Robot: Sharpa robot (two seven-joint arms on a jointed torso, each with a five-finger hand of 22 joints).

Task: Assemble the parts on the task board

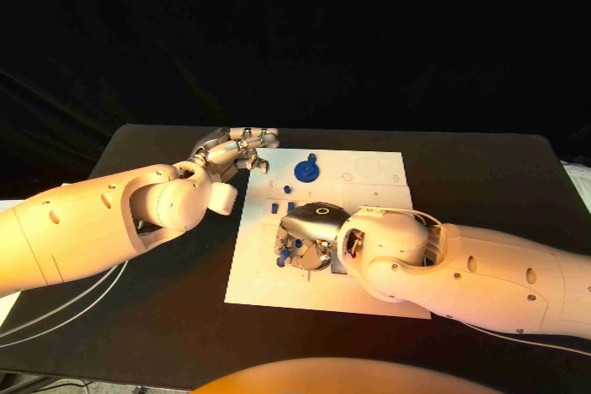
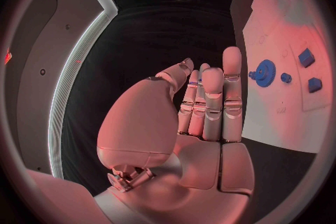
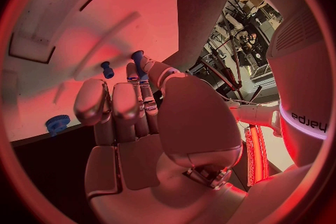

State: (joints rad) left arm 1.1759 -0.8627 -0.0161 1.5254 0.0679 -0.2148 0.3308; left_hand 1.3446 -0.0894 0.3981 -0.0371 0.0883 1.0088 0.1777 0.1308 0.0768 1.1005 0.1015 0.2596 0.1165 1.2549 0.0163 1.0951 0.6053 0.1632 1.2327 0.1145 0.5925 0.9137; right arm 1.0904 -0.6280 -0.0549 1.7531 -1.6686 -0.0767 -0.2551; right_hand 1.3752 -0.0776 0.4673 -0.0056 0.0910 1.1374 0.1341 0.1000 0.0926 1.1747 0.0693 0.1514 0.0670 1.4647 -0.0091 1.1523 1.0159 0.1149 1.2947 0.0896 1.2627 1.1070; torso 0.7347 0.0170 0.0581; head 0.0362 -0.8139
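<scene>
We judge assembly barely begun: a gear and small parts lie loose on the far board. Our right hand pinches a peg mid-board; left hand hovers released.

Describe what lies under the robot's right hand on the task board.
Under the right hand is the white task board. Small blue parts peek out at its fingers; one blue peg sits at the fingertips. Anything beneath the palm is covered.
</scene>
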